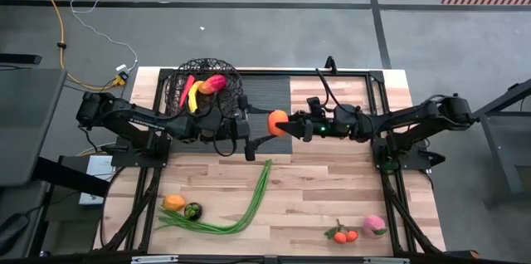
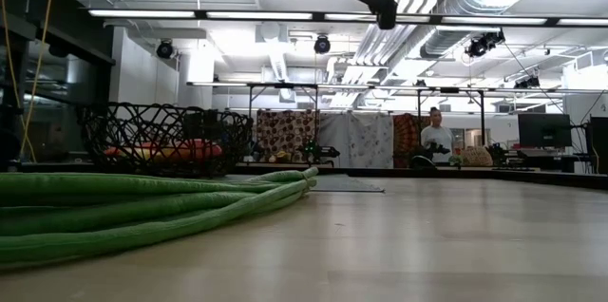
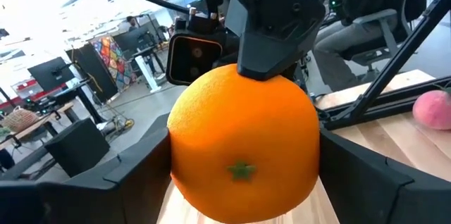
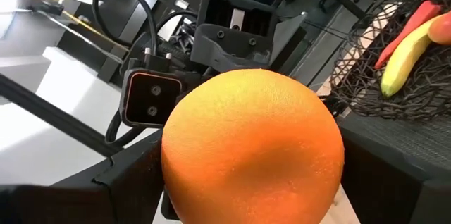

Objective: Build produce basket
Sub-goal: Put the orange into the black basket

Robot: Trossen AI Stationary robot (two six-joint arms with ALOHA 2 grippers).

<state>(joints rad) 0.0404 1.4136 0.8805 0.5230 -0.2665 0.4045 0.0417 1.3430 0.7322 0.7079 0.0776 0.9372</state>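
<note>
- Basket sits at the far left part of the desk, and it's got a yellow banana, a red pepper and a pink-red fruit in it already.
- The orange is up in the air over the middle of the desk, to the right of the basket and apart from it. In the low view it hangs way above the desk surface.
- Left end effector is grasping that orange, one finger on each side; its own wrist view shows the orange filling the space between the fingers.
- Right end effector is just beside the orange on the side away from the basket, fingers spread apart and holding nothing, pointing straight at the fruit.
- Rest of the produce is on the near side: long green stalks curving across, a small orange fruit and a dark green fruit at near left, small oranges and a pink fruit at near right.
- A person is standing way back in the room.
</note>
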